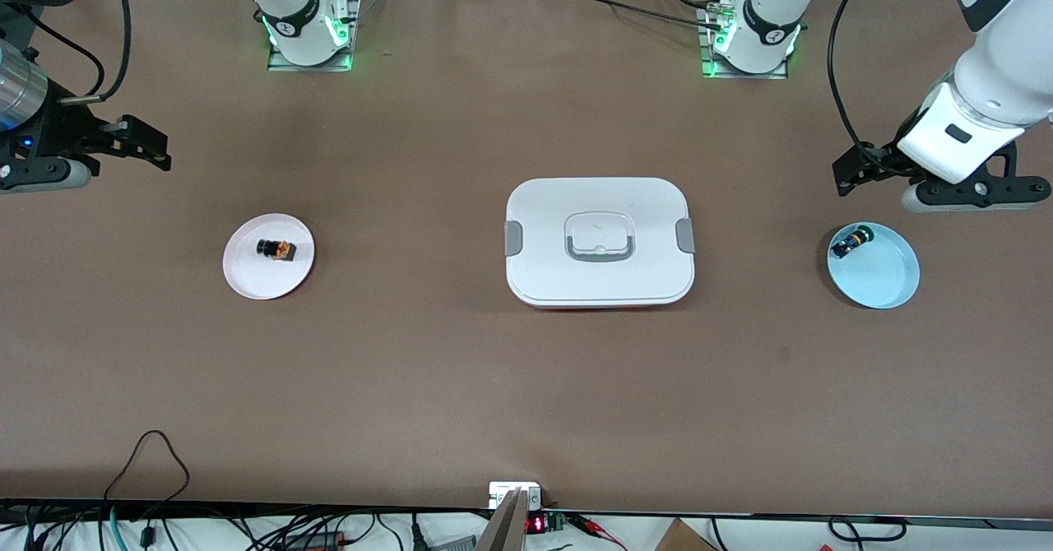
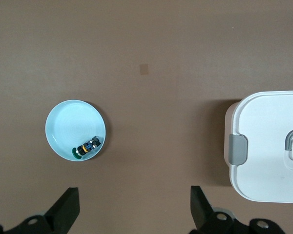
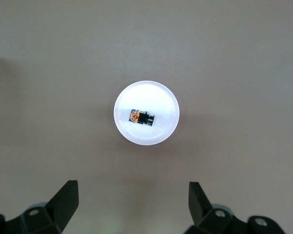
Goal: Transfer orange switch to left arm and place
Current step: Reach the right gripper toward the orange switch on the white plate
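Note:
The orange switch [image 1: 276, 249] lies on its side on a pink plate [image 1: 251, 275] toward the right arm's end of the table. In the right wrist view the switch [image 3: 141, 117] lies on the plate [image 3: 158, 100]. My right gripper [image 1: 152, 146] hangs open and empty over bare table, apart from that plate; its jaws [image 3: 132, 192] stand wide apart. The white box [image 1: 599, 241] sits in the table's middle. My left gripper [image 1: 851, 171] hangs open and empty over bare table [image 2: 135, 195] at the left arm's end.
A light blue plate [image 1: 884, 275] at the left arm's end holds a small black switch with blue, green and yellow parts [image 1: 849, 243]. They also show in the left wrist view, plate [image 2: 68, 119] and switch [image 2: 87, 146], with the box's end [image 2: 266, 151].

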Controlling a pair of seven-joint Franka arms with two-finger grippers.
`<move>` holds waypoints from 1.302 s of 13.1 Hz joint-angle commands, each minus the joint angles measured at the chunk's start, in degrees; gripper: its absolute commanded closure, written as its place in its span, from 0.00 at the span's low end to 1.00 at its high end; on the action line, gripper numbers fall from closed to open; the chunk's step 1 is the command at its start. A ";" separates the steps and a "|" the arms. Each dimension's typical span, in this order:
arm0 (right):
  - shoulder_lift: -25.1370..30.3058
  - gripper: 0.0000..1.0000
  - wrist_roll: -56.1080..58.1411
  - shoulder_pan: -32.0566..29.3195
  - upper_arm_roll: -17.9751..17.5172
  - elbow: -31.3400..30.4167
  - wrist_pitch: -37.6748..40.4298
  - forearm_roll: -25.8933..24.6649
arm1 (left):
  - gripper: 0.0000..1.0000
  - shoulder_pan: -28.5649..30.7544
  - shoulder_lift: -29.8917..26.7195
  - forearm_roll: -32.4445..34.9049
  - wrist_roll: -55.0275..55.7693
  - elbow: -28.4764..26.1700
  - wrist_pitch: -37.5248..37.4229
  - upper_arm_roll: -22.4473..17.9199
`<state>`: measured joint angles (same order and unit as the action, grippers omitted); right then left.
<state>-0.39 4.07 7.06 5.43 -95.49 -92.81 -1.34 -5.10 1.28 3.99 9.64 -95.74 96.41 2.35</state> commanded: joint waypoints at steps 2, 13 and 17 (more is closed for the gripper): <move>0.13 0.00 -0.46 0.23 -0.25 0.48 1.23 0.20 | 0.00 0.17 0.74 -0.82 -0.24 1.78 -1.40 -0.06; -2.59 0.00 -9.43 1.55 -0.60 0.31 0.44 0.11 | 0.00 0.17 0.83 -0.82 -0.24 1.78 -1.40 -0.06; -5.22 0.00 -9.43 0.94 -0.34 -0.48 -2.11 -0.07 | 0.00 0.17 0.83 -0.82 -0.24 1.78 -1.40 -0.06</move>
<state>-4.70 -4.46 8.36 4.98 -95.64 -93.49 -1.36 -5.09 1.29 3.99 9.64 -95.74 96.41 2.34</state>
